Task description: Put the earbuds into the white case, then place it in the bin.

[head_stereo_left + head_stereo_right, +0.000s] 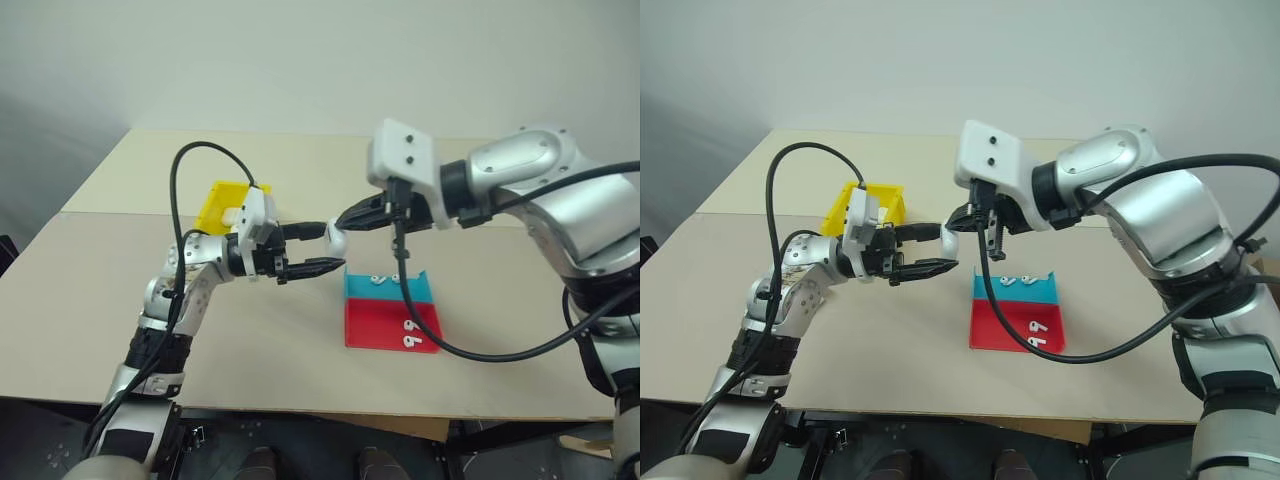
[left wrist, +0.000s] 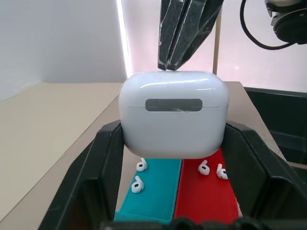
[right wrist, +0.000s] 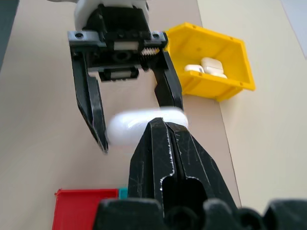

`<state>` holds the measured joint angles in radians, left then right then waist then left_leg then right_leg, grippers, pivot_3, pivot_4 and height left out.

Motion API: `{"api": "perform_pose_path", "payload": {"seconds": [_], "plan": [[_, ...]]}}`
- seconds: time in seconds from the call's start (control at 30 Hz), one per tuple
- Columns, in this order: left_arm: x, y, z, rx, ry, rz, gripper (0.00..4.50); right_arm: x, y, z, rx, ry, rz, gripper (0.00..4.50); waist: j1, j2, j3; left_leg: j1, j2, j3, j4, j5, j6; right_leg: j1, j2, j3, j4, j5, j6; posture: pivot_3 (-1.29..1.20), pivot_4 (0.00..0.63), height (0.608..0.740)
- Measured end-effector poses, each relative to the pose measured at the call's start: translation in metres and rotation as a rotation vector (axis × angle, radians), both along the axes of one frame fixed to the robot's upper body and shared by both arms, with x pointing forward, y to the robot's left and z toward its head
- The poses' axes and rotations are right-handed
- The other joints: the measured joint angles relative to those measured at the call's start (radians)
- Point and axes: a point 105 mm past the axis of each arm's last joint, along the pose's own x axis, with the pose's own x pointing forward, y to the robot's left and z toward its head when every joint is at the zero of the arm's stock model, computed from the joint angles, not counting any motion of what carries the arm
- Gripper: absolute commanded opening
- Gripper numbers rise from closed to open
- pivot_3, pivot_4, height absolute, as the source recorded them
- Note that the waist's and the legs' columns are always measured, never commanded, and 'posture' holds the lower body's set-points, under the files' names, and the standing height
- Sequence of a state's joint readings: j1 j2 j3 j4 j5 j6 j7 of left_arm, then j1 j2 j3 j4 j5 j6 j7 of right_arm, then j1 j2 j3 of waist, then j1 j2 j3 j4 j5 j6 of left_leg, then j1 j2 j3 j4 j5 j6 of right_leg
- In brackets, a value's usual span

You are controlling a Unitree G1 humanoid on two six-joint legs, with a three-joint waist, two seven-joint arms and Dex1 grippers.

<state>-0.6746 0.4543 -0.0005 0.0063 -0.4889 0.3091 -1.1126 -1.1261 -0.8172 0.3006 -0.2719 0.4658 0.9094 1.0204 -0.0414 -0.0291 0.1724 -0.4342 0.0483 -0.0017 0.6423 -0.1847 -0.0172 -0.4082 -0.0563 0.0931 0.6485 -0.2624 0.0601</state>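
My left gripper [image 1: 333, 247] is shut on the white case [image 2: 172, 112], holding it level above the table with its lid down. My right gripper [image 2: 170, 64] is shut, its black tips pressed together and resting against the top edge of the case [image 1: 335, 240]. Nothing shows between the right fingers. Several earbuds lie loose on the tray below: two on the teal half [image 2: 139, 175] and two on the red half [image 2: 212, 169]. The yellow bin [image 1: 222, 203] stands behind my left wrist and holds other white cases [image 3: 208, 67].
The flat teal-and-red tray [image 1: 365, 325] sits on the beige table just below and right of the two grippers. A black cable [image 1: 420, 330] from the right arm hangs across the tray. The table's far edge meets a pale wall.
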Motion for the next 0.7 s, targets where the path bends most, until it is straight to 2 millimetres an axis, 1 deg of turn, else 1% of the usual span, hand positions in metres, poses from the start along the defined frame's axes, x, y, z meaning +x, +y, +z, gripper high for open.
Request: {"api": "perform_pose_path", "payload": {"seconds": [0.07,0.1,0.13,0.17,0.2,0.23,0.27,0.3,0.37,0.43,0.47,0.53,0.6,0.67,0.7], "plan": [[0.004,0.007,0.007,-0.025,-0.025,0.077,2.76,0.002,-0.001,0.002,0.097,0.052,-0.030,0.02,-0.001,0.000,0.000,0.000,0.000,0.000,0.000,0.000,0.000,0.000,0.000,0.000,0.001,0.000,0.000,0.00,0.150,0.740],[0.007,0.009,0.010,-0.043,-0.036,0.133,2.76,0.001,-0.002,0.006,0.162,0.073,-0.040,0.02,0.000,0.000,0.000,0.000,0.000,-0.001,0.000,0.000,0.000,0.000,0.000,0.000,0.001,0.000,0.000,0.00,0.150,0.740],[0.016,0.012,0.017,-0.101,-0.031,0.241,2.76,-0.002,-0.007,0.013,0.261,0.087,-0.048,0.02,0.003,0.000,0.000,0.000,0.000,-0.001,0.000,0.000,0.000,0.000,0.000,0.000,0.001,0.000,0.000,0.00,0.150,0.740],[0.020,0.015,0.020,-0.129,-0.028,0.306,2.76,-0.004,-0.011,0.014,0.299,0.090,-0.053,0.02,0.009,0.000,0.000,0.000,0.000,-0.003,0.001,0.000,0.000,0.002,0.000,-0.002,0.000,0.000,0.000,0.00,0.150,0.740],[0.030,0.025,0.026,-0.176,-0.018,0.446,2.76,-0.009,-0.019,0.010,0.347,0.101,-0.067,0.02,0.019,-0.001,0.000,0.000,0.000,-0.003,0.001,0.000,0.001,0.003,-0.001,-0.003,-0.001,0.000,0.000,0.00,0.150,0.740],[0.039,0.037,0.031,-0.208,-0.007,0.585,2.76,-0.013,-0.026,0.002,0.370,0.115,-0.086,0.02,0.026,-0.001,-0.001,0.000,-0.001,-0.003,0.001,-0.001,0.001,0.003,-0.001,-0.003,-0.002,0.000,0.001,0.00,0.150,0.740],[0.046,0.049,0.033,-0.221,-0.003,0.693,2.76,-0.015,-0.030,-0.008,0.375,0.136,-0.102,0.02,0.028,-0.001,-0.001,-0.001,-0.002,-0.003,0.001,-0.001,0.001,0.003,-0.002,-0.003,-0.001,0.001,0.001,0.00,0.150,0.740],[0.053,0.068,0.033,-0.221,0.003,0.837,2.76,-0.018,-0.032,-0.023,0.372,0.177,-0.122,0.02,0.028,-0.001,-0.001,-0.001,-0.002,-0.003,0.001,0.000,0.001,0.002,-0.002,-0.002,-0.001,0.001,0.001,0.00,0.150,0.740],[0.062,0.087,0.029,-0.197,0.019,0.990,2.76,-0.023,-0.033,-0.035,0.371,0.213,-0.139,0.02,0.028,-0.001,-0.001,0.000,-0.002,-0.003,0.001,0.000,0.001,0.002,-0.002,-0.002,0.000,0.001,0.001,0.00,0.150,0.740],[0.074,0.099,0.019,-0.150,0.074,1.105,2.76,-0.027,-0.033,-0.034,0.386,0.204,-0.149,0.02,0.028,-0.001,-0.001,0.001,-0.002,-0.003,0.001,0.000,0.000,0.003,-0.002,-0.002,0.000,0.001,0.001,0.00,0.150,0.740],[0.079,0.103,0.013,-0.131,0.097,1.132,2.76,-0.029,-0.032,-0.032,0.391,0.193,-0.147,0.02,0.026,-0.001,-0.001,0.003,-0.002,-0.003,0.001,0.000,0.000,0.004,-0.001,-0.002,0.000,0.001,0.001,0.00,0.150,0.740],[0.088,0.104,0.000,-0.083,0.150,1.143,2.76,-0.029,-0.031,-0.030,0.400,0.178,-0.155,0.02,0.026,-0.001,-0.001,0.003,-0.002,-0.003,0.001,0.000,0.000,0.004,-0.001,-0.002,0.000,0.001,0.001,0.00,0.150,0.740],[0.097,0.100,-0.012,-0.041,0.196,1.150,2.76,-0.029,-0.031,-0.030,0.409,0.177,-0.165,0.02,0.027,-0.001,-0.001,0.003,-0.002,-0.003,0.001,0.000,0.000,0.004,-0.001,-0.003,-0.001,0.001,0.001,0.00,0.150,0.740],[0.109,0.095,-0.025,0.008,0.230,1.169,3.49,-0.028,-0.030,-0.029,0.418,0.179,-0.169,0.00,0.029,-0.001,-0.001,0.002,-0.003,-0.003,0.001,0.000,0.000,0.004,-0.001,-0.003,-0.001,0.001,0.001,0.00,0.150,0.740],[0.113,0.093,-0.030,0.024,0.243,1.177,3.76,-0.028,-0.030,-0.029,0.421,0.181,-0.170,0.00,0.030,-0.001,-0.001,0.001,-0.003,-0.003,0.001,0.000,0.000,0.004,-0.001,-0.003,-0.002,0.001,0.001,0.00,0.150,0.740]]}}
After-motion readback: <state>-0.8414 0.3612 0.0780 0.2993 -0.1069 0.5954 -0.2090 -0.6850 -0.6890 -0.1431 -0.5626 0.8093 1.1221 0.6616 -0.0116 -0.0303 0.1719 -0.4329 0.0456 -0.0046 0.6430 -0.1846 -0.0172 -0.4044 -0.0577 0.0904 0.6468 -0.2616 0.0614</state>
